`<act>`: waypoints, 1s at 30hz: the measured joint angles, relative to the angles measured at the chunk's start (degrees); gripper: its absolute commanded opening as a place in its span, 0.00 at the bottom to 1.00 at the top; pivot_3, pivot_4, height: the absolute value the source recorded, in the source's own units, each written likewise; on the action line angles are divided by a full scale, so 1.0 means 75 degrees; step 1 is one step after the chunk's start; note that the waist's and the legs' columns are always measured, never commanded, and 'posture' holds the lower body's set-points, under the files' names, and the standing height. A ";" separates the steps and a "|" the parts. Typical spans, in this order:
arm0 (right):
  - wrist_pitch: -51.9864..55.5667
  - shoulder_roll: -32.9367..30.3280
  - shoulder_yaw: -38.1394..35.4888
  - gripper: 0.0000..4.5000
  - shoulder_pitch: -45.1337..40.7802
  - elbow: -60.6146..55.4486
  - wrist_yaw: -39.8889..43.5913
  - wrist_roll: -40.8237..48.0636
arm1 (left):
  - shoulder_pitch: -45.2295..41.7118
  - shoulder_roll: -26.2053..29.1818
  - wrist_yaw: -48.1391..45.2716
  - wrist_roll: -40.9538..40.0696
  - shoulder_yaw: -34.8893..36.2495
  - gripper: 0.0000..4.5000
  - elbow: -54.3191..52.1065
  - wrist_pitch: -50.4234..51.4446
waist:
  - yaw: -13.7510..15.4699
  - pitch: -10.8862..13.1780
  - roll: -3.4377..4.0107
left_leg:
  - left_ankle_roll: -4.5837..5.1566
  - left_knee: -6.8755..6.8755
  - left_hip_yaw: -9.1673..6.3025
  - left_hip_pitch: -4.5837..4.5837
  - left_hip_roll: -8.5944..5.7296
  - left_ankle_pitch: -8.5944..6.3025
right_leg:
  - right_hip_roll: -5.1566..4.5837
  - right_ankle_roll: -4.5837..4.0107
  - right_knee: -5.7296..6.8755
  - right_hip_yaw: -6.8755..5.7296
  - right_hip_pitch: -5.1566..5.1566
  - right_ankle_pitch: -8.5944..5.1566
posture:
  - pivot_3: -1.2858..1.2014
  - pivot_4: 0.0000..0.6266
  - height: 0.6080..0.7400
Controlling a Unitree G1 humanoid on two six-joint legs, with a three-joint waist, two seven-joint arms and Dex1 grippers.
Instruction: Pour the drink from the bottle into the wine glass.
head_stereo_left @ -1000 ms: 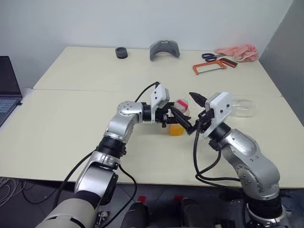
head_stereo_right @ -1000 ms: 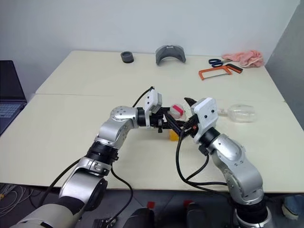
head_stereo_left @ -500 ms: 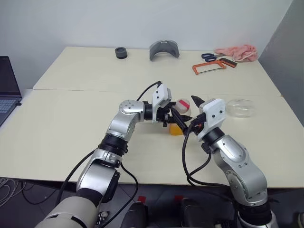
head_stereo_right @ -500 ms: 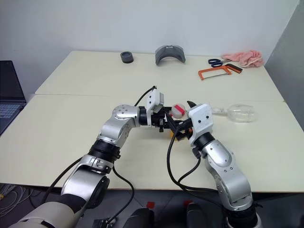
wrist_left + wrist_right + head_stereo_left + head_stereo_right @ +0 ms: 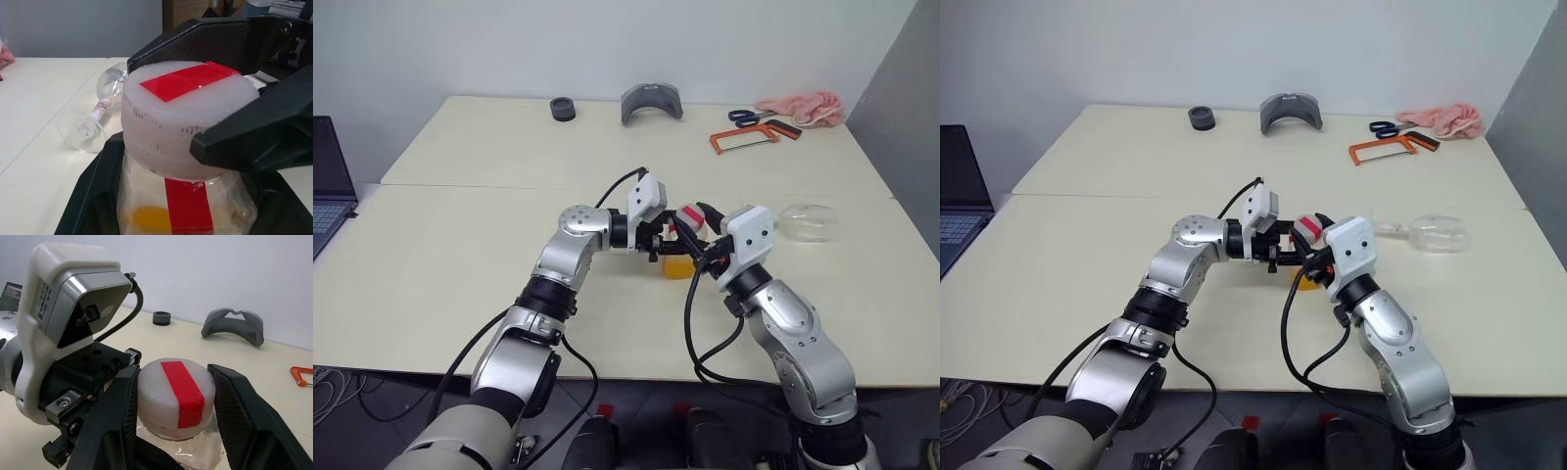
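Gripping the small, light, crushable clear plastic bottle (image 5: 677, 257) high up, the left gripper (image 5: 670, 242) steadies it while the right gripper (image 5: 172, 401), from 3 o'clock, apparently pinches its ridged white cap (image 5: 175, 395).

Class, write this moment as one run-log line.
left gripper: shut on bottle | right gripper: fingers around cap | wine glass: lying on table | pour: not started

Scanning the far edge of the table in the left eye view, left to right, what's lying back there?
Small black ring → grey curved plastic piece → blue-handled scissors → orange-framed hacksaw → crumpled pink cloth.
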 measured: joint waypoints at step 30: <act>0.0664 -0.2650 -0.1565 1.00 -0.1240 0.0594 0.4332 0.2963 | 0.0436 0.0504 -0.0390 -0.0187 -0.0012 0.49 -0.1090 0.0862 | -0.0033 0.0000 0.0000 | 0.0003 0.0004 -0.0026 0.0000 0.0012 -0.0002 | -0.0016 -0.0001 -0.0001 -0.0008 0.0012 -0.0001 | 0.52 0.24 1.00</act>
